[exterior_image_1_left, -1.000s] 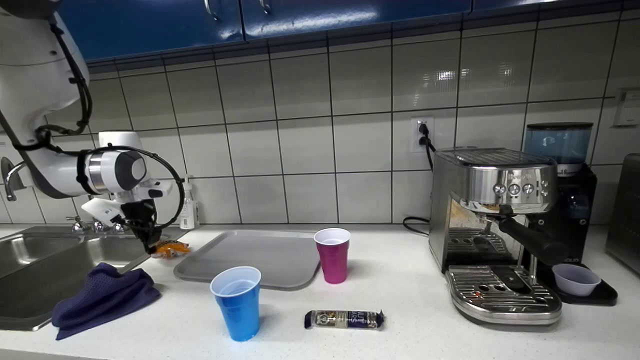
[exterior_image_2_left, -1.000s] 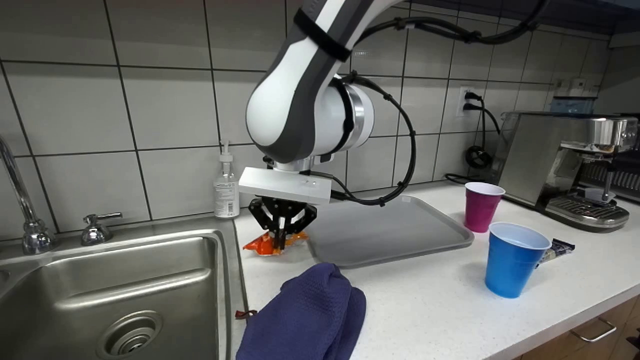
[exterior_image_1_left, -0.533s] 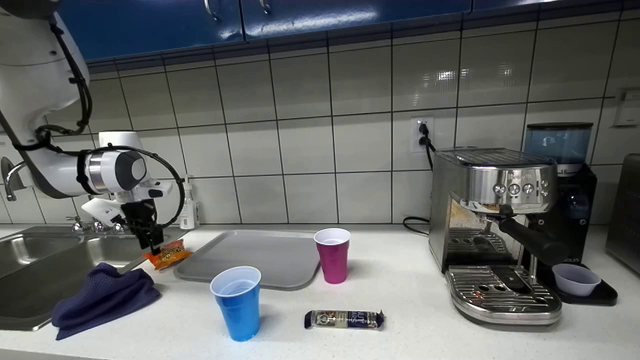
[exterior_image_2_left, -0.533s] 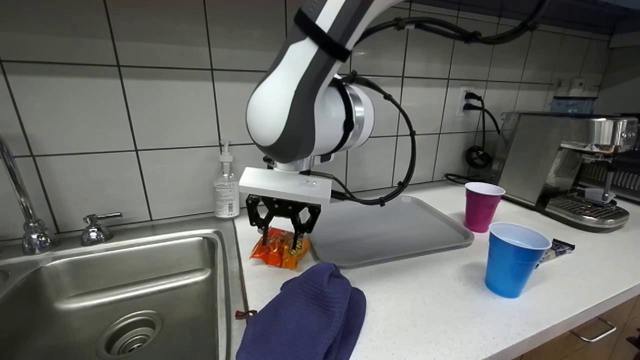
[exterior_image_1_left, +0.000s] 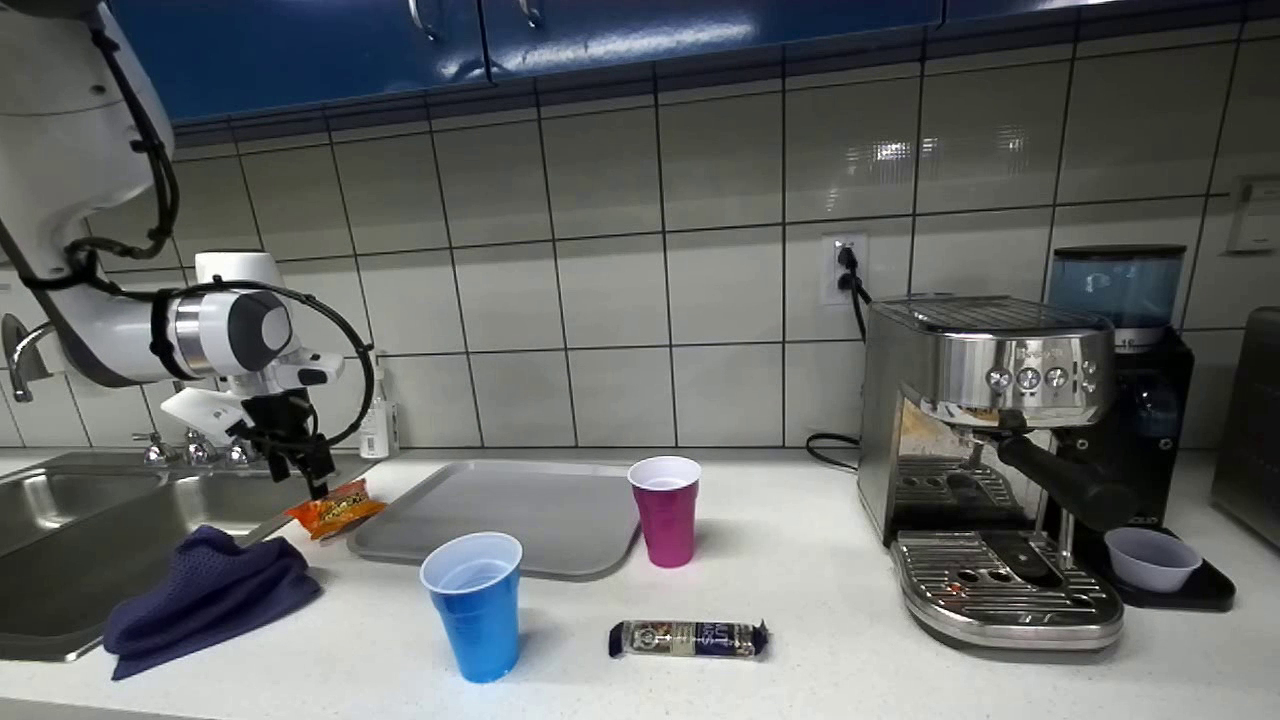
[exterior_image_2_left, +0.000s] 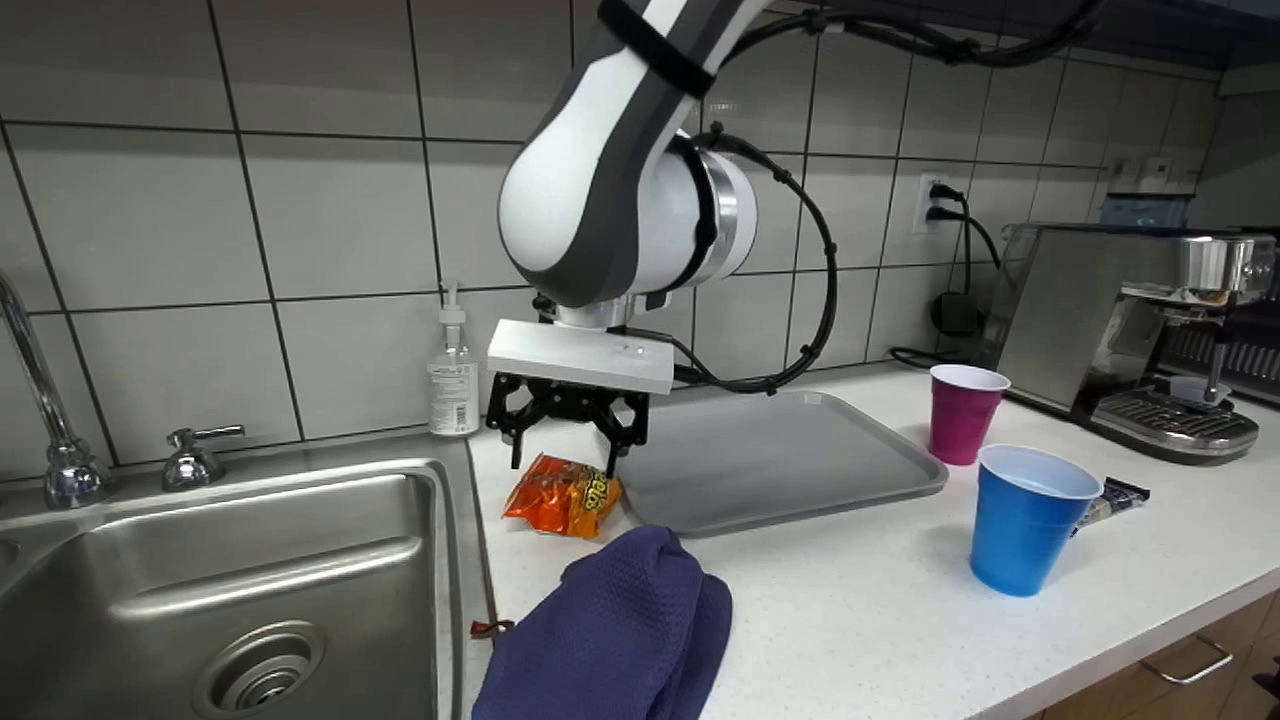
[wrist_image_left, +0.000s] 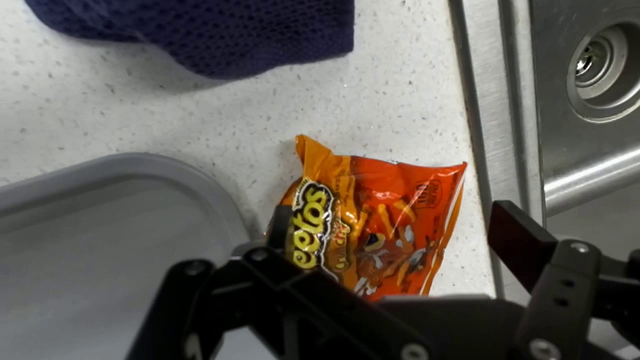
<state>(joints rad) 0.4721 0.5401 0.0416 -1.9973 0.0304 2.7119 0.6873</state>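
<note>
An orange-and-red Cheetos bag (wrist_image_left: 385, 215) lies on the counter between the sink edge and the grey tray (exterior_image_2_left: 800, 460). My gripper (exterior_image_2_left: 564, 464) hangs just above it with its jaws wide apart and nothing gripped. From the wrist, the fingers (wrist_image_left: 520, 240) frame the bag on either side, and the gripper body covers its lower part. The other exterior angle also shows the bag (exterior_image_1_left: 335, 510) beneath the fingertips, beside the tray's near left corner.
A purple cloth (exterior_image_2_left: 620, 630) lies in front of the bag, near the steel sink (exterior_image_2_left: 250, 560). A soap bottle (exterior_image_2_left: 453, 375) stands behind. Further along are a blue cup (exterior_image_1_left: 478, 610), a magenta cup (exterior_image_1_left: 667, 515), a wrapped bar (exterior_image_1_left: 690, 639) and an espresso machine (exterior_image_1_left: 990, 450).
The jaws have spread from nearly shut to wide apart, letting go of the bag, which now lies flatter on the counter. The arm has then risen slightly above it.
</note>
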